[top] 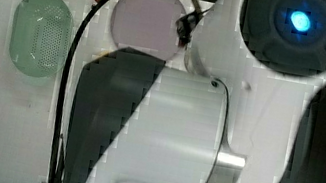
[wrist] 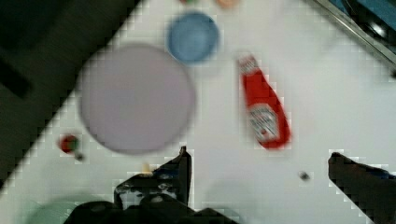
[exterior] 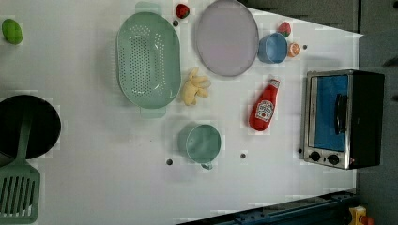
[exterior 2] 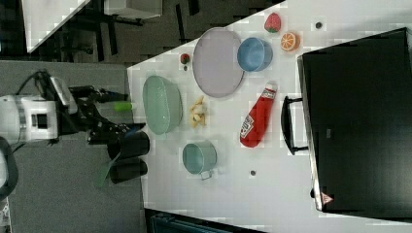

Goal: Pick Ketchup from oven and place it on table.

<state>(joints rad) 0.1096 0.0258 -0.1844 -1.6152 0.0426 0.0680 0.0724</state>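
One ketchup bottle point(exterior: 264, 106), lying flat on table point(exterior: 94, 164), centre-right of left view, just beside oven point(exterior: 345, 118) with door shut. Gripper point(wrist: 259, 170) empty, jaws wide apart, above table near bottle in wrist view. Step judged: placement done, arm clearing; next move probably none beyond retreat. Right view: gripper point(exterior 2: 121, 119) at centre left, off table edge. Top view: arm hiding bottle; left view unobstructed.

Bare worktop point(exterior: 291, 187) runs along the left view's lower edge, below the green cup point(exterior: 203, 143); the oven point(exterior: 342, 118) blocks the right end.
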